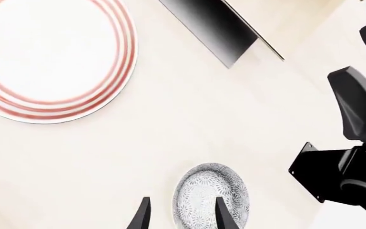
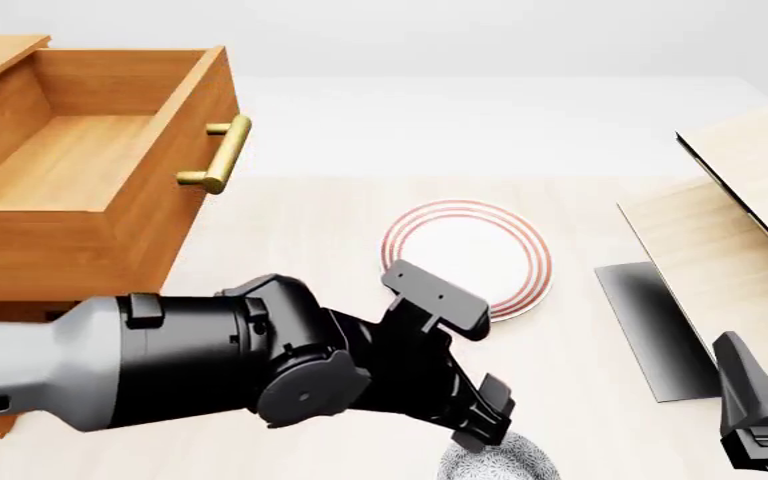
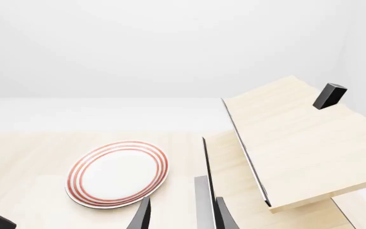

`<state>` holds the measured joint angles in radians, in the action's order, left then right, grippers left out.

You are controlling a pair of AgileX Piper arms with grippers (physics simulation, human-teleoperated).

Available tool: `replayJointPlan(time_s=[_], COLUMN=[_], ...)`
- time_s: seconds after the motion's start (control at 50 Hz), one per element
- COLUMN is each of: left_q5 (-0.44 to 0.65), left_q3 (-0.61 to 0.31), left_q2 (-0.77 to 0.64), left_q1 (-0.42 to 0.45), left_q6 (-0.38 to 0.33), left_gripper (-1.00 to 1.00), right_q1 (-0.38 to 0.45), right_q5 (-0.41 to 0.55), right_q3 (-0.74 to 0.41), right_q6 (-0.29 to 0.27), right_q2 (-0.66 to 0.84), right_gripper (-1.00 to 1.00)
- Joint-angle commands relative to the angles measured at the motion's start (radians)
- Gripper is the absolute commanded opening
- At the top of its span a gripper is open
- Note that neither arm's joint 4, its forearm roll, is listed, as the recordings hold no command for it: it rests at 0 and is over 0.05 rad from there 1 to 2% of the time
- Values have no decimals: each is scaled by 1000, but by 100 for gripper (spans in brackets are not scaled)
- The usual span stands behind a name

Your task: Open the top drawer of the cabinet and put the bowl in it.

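Red-ringed plate (image 2: 466, 262) beyond bowl (image 1: 211, 195) — pale structure (image 2: 738, 225) right.

Front view: the bowl (image 2: 502, 466) is beside the left arm (image 2: 224, 365), and its near part is cut off by the picture's lower edge. The left gripper's fingertips are not visible there. The cabinet (image 2: 51, 250) is cut by the left edge; only the top drawer (image 2: 91, 150) shows, with its back out of frame. The right gripper (image 2: 764, 420) is cropped at the lower right corner, so its opening cannot be judged.

Left wrist view: the plate (image 1: 46, 57) runs off the upper and left edges, and the bowl's near rim is cut off.
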<state>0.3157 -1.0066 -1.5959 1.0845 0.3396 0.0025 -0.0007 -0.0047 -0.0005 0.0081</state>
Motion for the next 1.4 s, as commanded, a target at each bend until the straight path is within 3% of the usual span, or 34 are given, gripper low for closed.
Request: replayJointPlan(time_s=[0.02,0.96,1.4], left_q5=[-35,-196,-288], left_q3=[24,96,176], left_q2=[-17,-125,-128], left_q1=[11,48,37], left_q6=[22,103,138], left_gripper=[100,100,100], right_q1=[-1,-1,0], right_q5=[0,0,0], right_q3=[1,1,1], right_q6=[0,0,0], right_q2=[-1,-1,-1], right_gripper=[100,100,100])
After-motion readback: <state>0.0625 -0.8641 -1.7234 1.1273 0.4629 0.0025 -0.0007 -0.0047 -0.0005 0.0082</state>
